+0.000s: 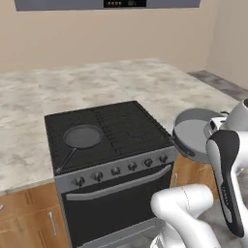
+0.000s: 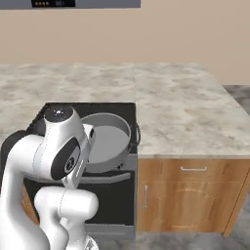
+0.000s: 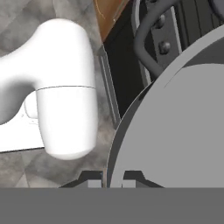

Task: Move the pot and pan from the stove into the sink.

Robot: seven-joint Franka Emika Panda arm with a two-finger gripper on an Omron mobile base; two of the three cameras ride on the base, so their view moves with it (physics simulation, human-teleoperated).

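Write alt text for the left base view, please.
The white arm's gripper holds the grey pot tilted in the air off the stove's front right corner. The pan sits on the front left grate, marble counter around.

The pot (image 1: pixel 193 133) looked like matt grey metal, smooth inside and on its wall, with a rim of the same grey. The pan (image 1: pixel 83 136) had a dull dark-grey surface and a thin black handle. The stove (image 1: pixel 106 128) top was matt black with ridged grates; its front panel was grey like brushed metal, and the oven door was black with a grey bar handle. The counter (image 2: pixel 185 105) looked like polished mottled stone, beige and grey. The cabinet doors (image 2: pixel 190 195) looked like smooth brown wood with small metal handles.
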